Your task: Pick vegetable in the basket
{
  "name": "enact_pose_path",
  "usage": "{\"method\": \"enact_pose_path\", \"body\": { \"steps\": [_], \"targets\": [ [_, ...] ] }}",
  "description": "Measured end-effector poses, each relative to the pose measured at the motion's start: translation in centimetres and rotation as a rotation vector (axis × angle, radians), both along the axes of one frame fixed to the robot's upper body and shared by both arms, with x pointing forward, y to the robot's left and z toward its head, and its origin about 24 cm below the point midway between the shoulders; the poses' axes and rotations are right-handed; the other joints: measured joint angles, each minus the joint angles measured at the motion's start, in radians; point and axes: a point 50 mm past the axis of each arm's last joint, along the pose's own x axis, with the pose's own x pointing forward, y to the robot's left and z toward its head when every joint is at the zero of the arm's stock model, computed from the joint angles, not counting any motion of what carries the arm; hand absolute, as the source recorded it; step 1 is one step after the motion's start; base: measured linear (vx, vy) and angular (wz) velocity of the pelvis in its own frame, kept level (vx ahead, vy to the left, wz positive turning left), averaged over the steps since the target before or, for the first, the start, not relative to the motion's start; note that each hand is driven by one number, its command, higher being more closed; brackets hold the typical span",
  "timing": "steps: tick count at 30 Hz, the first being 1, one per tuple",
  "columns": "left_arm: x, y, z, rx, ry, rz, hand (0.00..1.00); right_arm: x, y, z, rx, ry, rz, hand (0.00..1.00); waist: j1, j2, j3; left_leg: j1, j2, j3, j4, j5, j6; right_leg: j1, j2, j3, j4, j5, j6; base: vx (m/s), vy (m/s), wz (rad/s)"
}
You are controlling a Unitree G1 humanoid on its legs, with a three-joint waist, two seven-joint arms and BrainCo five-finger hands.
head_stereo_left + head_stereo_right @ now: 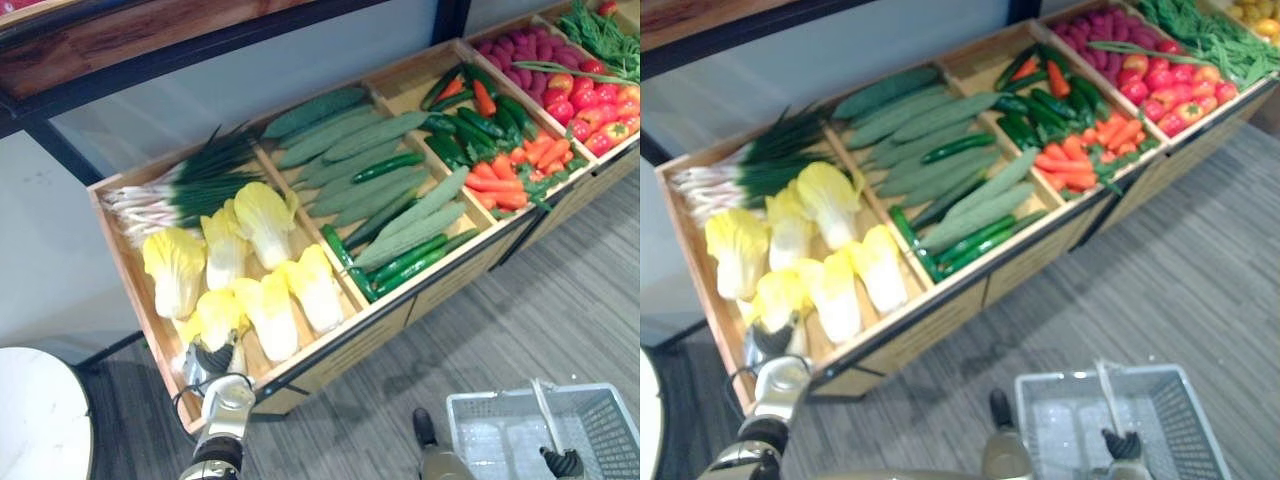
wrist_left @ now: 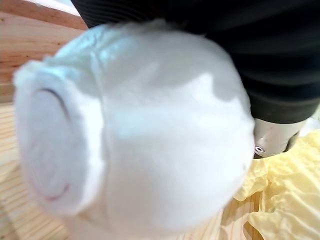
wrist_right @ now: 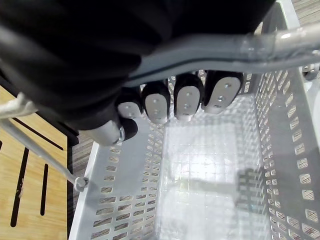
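Left wrist view has the cabbage (image 2: 135, 135) stump pressed right up against the left hand (image 1: 215, 368), at the crate's (image 1: 330, 345) front left corner. Can't tell if the fingers have closed on it. It's probably light with floppy, crushable leaves, so I'd grip the firm white base. Other cabbages (image 1: 270, 315) crowd just beside it, cucumbers (image 1: 390, 190) one compartment over. Right hand (image 3: 187, 100) is curled round the handle (image 3: 225, 47) of the basket (image 1: 610, 430), out past the crate's front edge.

Six napa cabbages (image 1: 265, 220), one scallion bunch (image 1: 170, 190), one white basket (image 1: 608, 428).
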Motion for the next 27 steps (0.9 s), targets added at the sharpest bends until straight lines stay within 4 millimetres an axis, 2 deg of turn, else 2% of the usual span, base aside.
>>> {"method": "enact_pose_path", "body": {
  "steps": [9,14,22,27],
  "targets": [
    [0.0,-0.3,-0.3,-0.023,0.010,-0.013,1.00,-0.8,-0.1,-0.3,0.011,0.024,-0.026,1.00,-0.002,0.000,0.000,0.015,-0.001,-0.036,-0.003,-0.004,-0.001,0.028,-0.008,-0.030,0.000,0.000,0.001,-0.05,-0.051,0.07],
    [0.6,-1.6,0.0,-0.063,-0.025,-0.048,1.00,-1.1,-0.1,-0.4,0.013,0.035,-0.029,1.00,-0.001,0.007,-0.008,0.005,-0.006,-0.089,-0.004,-0.002,0.002,0.049,-0.022,-0.080,-0.001,-0.001,0.001,-0.05,-0.044,0.29],
    [0.0,-1.8,0.6,-0.094,-0.083,-0.064,1.00,-1.9,-0.2,-0.5,0.025,0.049,-0.080,1.00,0.004,-0.004,-0.019,-0.003,-0.008,-0.139,-0.004,0.005,0.011,0.074,-0.033,-0.135,-0.001,-0.001,0.001,-0.04,-0.038,0.17],
    [-1.0,-1.9,1.1,-0.089,-0.110,-0.074,1.00,-3.0,0.4,-1.0,0.047,0.067,-0.115,1.00,0.027,-0.025,-0.042,-0.002,-0.012,-0.146,-0.005,0.008,0.014,0.080,-0.040,-0.145,0.000,-0.001,0.001,-0.04,-0.029,0.06]
  ]
}}
